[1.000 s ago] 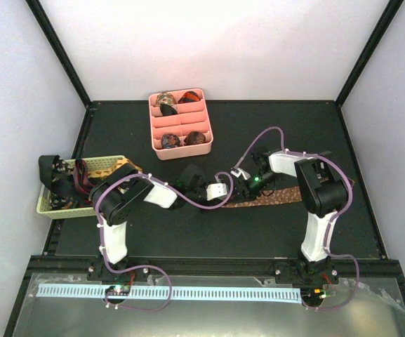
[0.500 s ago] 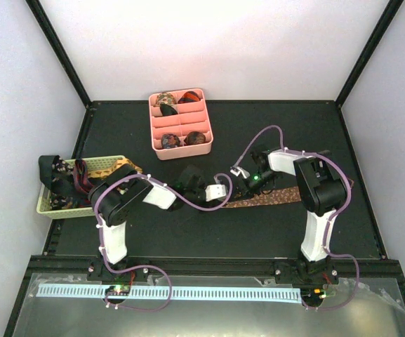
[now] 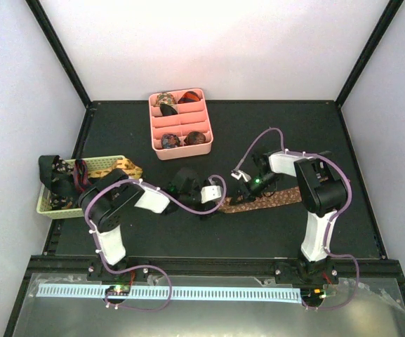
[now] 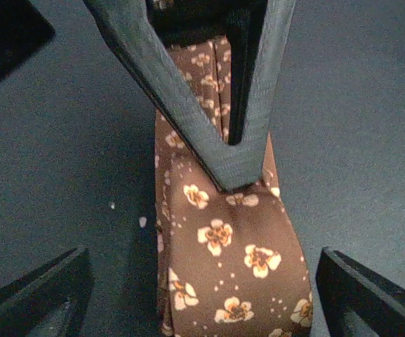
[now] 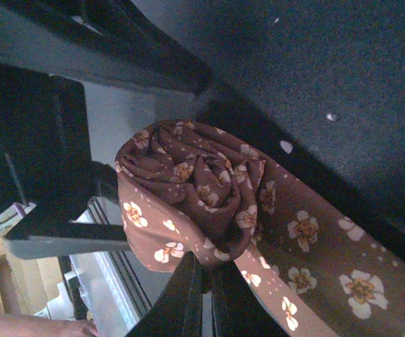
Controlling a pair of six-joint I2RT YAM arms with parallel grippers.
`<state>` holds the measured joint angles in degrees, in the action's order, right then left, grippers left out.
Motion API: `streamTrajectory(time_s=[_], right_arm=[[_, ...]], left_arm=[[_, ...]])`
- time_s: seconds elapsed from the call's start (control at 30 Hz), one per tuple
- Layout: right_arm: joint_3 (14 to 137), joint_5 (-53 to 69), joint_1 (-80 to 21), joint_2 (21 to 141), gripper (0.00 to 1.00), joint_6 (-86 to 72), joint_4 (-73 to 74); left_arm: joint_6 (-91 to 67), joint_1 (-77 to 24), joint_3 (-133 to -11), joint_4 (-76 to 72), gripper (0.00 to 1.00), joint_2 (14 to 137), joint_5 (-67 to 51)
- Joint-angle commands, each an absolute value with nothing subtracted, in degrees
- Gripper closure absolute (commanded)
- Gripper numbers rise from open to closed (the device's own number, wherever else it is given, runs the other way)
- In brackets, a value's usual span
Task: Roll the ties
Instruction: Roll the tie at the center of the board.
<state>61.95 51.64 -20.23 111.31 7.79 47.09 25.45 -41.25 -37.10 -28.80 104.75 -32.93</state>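
Tie roll (image 5: 188, 184) pinched in right claw (image 5: 203, 272), left claw (image 4: 202, 288) newly spread wide, straddling it

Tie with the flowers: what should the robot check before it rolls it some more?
1. Right pincer shut on the roll: ok.
2. Left pincer open and holding nothing: ok.
3. Roll tight and even: not ok, it looks loose and bunched.
4. Rest of the tie lying straight: ok.
5. Far end of the tie free: cannot tell, the right arm hides it.
6. Tray has a free slot: ok.
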Motion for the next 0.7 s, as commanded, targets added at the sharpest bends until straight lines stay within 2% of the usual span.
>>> streamTrajectory(time_s=[0.0, 0.1, 0.2, 0.5, 0.57, 0.67], right_arm=[[61.3, 53.4, -20.5, 109.0, 0.98, 9.3, 47.5], [61.0, 54.1, -21.0, 108.6, 0.98, 9.3, 47.3], [60.6, 54.2, -21.2, 108.4, 0.98, 9.2, 46.9], [60.5, 53.9, -21.1, 108.1, 0.98, 9.3, 46.9], [60.5, 54.1, -21.2, 108.1, 0.98, 9.3, 46.9], [60.6, 54.4, -21.2, 108.0, 0.98, 9.2, 47.0]], left_arm=[[24.4, -41.1, -36.9, -31.9, 0.07, 101.1, -35.4], [25.2, -41.3, -36.7, -31.2, 0.02, 99.8, -36.3], [27.6, -42.7, -37.2, -27.7, 0.01, 100.6, -36.6], [24.9, -43.9, -39.3, -29.3, 0.01, 108.8, -31.9], [26.5, -44.2, -39.7, -28.5, 0.07, 110.1, -31.5], [28.3, -44.1, -40.3, -26.2, 0.27, 110.7, -29.6]])
